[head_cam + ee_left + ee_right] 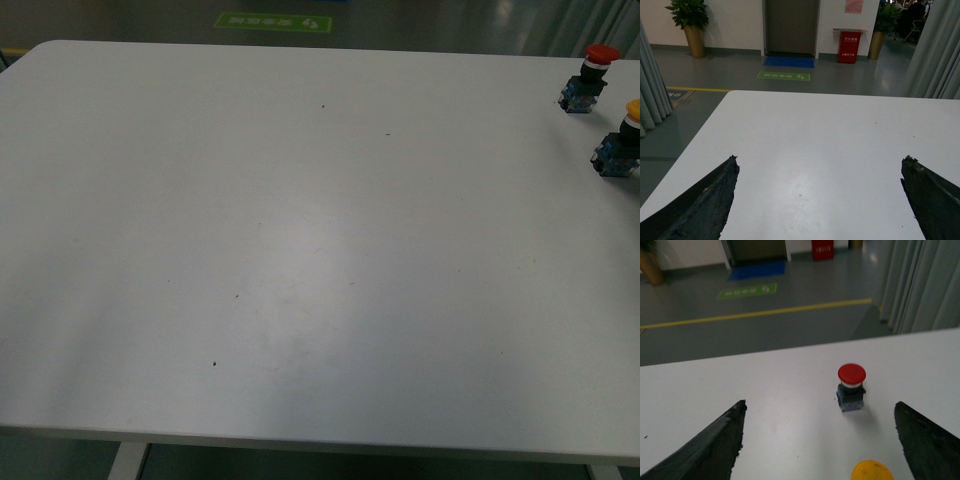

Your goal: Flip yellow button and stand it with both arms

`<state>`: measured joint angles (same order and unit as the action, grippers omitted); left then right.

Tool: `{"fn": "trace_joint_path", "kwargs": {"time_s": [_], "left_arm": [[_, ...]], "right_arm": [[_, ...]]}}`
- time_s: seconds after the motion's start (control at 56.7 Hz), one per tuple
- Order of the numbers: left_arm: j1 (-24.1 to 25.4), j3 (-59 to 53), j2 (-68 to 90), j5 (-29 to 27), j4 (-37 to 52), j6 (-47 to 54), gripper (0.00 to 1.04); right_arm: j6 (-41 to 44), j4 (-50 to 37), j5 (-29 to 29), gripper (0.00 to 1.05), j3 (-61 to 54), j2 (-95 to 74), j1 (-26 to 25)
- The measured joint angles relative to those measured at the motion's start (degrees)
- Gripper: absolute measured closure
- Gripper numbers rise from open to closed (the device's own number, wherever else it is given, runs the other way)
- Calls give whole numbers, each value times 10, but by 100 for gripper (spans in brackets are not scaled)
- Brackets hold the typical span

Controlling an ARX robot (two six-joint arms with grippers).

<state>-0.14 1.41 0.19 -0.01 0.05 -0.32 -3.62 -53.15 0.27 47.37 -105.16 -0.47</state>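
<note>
The yellow button (622, 142) stands upright on its black-and-blue body, cap up, at the table's far right edge, partly cut off in the front view. In the right wrist view only its yellow cap (872, 471) shows, between the spread fingers of my right gripper (820, 407), which is open and empty. My left gripper (820, 160) is open and empty over bare tabletop; no button shows in its view. Neither arm shows in the front view.
A red-capped push-button (587, 78) stands upright at the back right corner, behind the yellow one; it also shows in the right wrist view (851, 386). The white table (280, 250) ends at its far edge, with grey floor and curtains (925, 285) beyond.
</note>
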Motion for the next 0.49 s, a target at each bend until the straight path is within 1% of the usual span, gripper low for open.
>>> {"fn": "trace_joint_path", "kwargs": {"time_s": [0.053,0.088,0.176,0.194,0.318,0.335,0.353,0.494], "left_arm": [[0,0,0,0,0,0,7],[0,0,0,0,0,0,7],[0,0,0,0,0,0,7],[0,0,0,0,0,0,7],[0,0,0,0,0,0,7],[0,0,0,0,0,0,7],[0,0,0,0,0,0,7],[0,0,0,0,0,0,7]], "right_arm": [[12,-48,-1,39,-45,20,3],[22,-73,-2,48,-84,48,4],[30,-94,-2,67,-151,107,5],[31,-97,-2,73,-168,120,5],[33,-106,-2,94,-231,161,5],[34,-124,-2,99,-248,166,5],[36,-134,-2,102,-258,169,5],[36,-134,-2,101,-317,216,5]]}}
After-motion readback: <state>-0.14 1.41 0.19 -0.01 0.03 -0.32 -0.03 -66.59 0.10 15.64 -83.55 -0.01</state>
